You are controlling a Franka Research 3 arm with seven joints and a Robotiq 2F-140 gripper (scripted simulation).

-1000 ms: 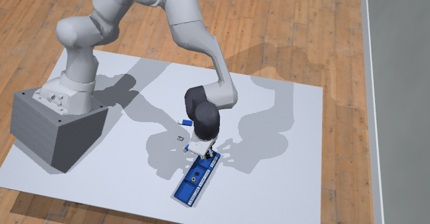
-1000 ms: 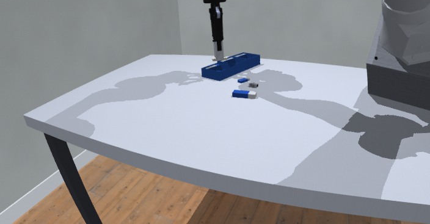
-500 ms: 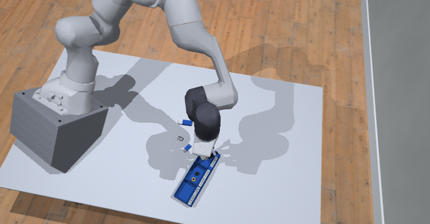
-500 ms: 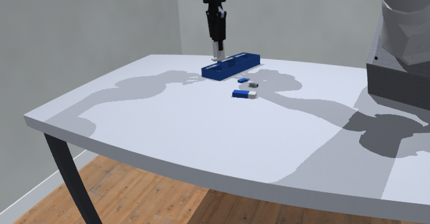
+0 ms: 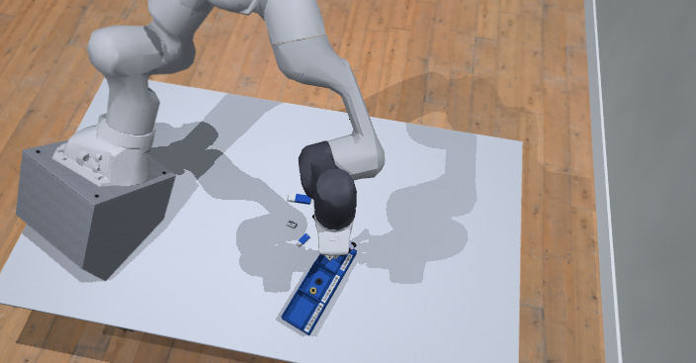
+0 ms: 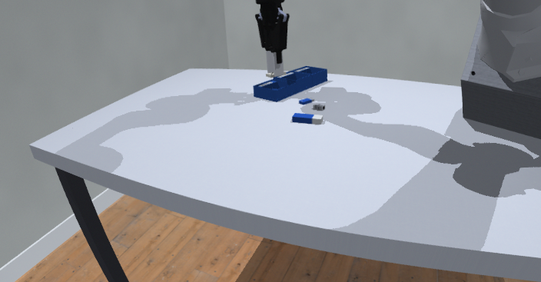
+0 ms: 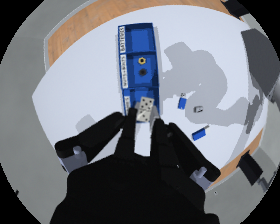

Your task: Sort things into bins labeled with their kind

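My gripper (image 6: 275, 70) (image 7: 145, 110) is shut on a white domino (image 6: 270, 74) (image 7: 145, 104) with black dots, held over the end compartment of the blue three-part bin row (image 5: 296, 325) (image 6: 265, 93) (image 7: 155, 45). That compartment's label is partly covered in the wrist view; the others read BATTERIES and NUTS+BOLTS. A yellow nut (image 5: 312, 291) (image 7: 142, 60) and a dark round piece (image 5: 318, 281) (image 7: 142, 72) lie in the middle compartment. The batteries compartment is empty. A blue-and-white eraser (image 5: 303, 199) (image 6: 303, 118) (image 7: 199, 133) lies on the table.
A smaller blue piece (image 5: 304, 239) (image 6: 306, 101) (image 7: 182, 103) with a light end and a small grey block (image 5: 292, 224) (image 6: 319, 106) (image 7: 198, 109) lie between the eraser and the bin row. The robot's base block (image 5: 54, 214) stands at the table's far side from the bins.
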